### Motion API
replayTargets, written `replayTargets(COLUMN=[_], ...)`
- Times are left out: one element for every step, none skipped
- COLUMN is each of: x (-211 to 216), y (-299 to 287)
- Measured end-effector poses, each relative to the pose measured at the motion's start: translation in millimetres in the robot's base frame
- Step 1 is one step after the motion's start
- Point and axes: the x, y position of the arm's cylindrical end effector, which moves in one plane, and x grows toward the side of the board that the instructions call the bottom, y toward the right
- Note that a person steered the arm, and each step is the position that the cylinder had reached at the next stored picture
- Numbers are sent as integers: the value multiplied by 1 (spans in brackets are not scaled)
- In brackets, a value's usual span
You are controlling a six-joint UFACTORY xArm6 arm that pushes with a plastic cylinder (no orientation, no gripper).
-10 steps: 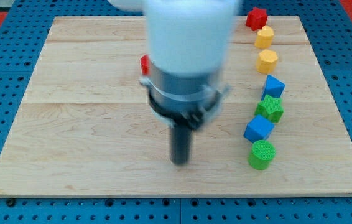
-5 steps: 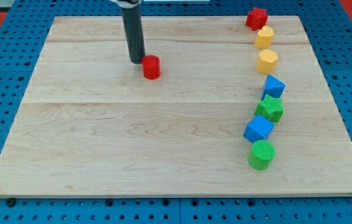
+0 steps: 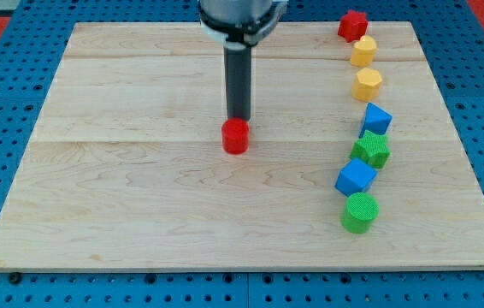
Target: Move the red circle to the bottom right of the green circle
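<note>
The red circle (image 3: 235, 136) is a small red cylinder near the middle of the wooden board (image 3: 139, 197). My tip (image 3: 239, 117) sits just above it in the view, touching or almost touching its top edge. The green circle (image 3: 360, 212) is a green cylinder at the lower right of the board, well to the right of and below the red circle.
A column of blocks runs down the board's right side: a red star-like block (image 3: 352, 25), two yellow blocks (image 3: 363, 51) (image 3: 368, 85), a blue triangle (image 3: 376, 119), a green star-like block (image 3: 370, 150) and a blue cube (image 3: 356, 177) just above the green circle.
The red circle has been pushed down and to the right, from the upper left of centre towards the middle. My tip followed it, moving from its left side to just above it.
</note>
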Motion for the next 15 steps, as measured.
replayTargets(x=[37, 47, 47, 48, 67, 61, 31, 57, 72, 65, 88, 117, 120, 126, 136], y=[1, -2, -2, 26, 25, 32, 41, 9, -9, -46, -53, -36, -96, -116, -43])
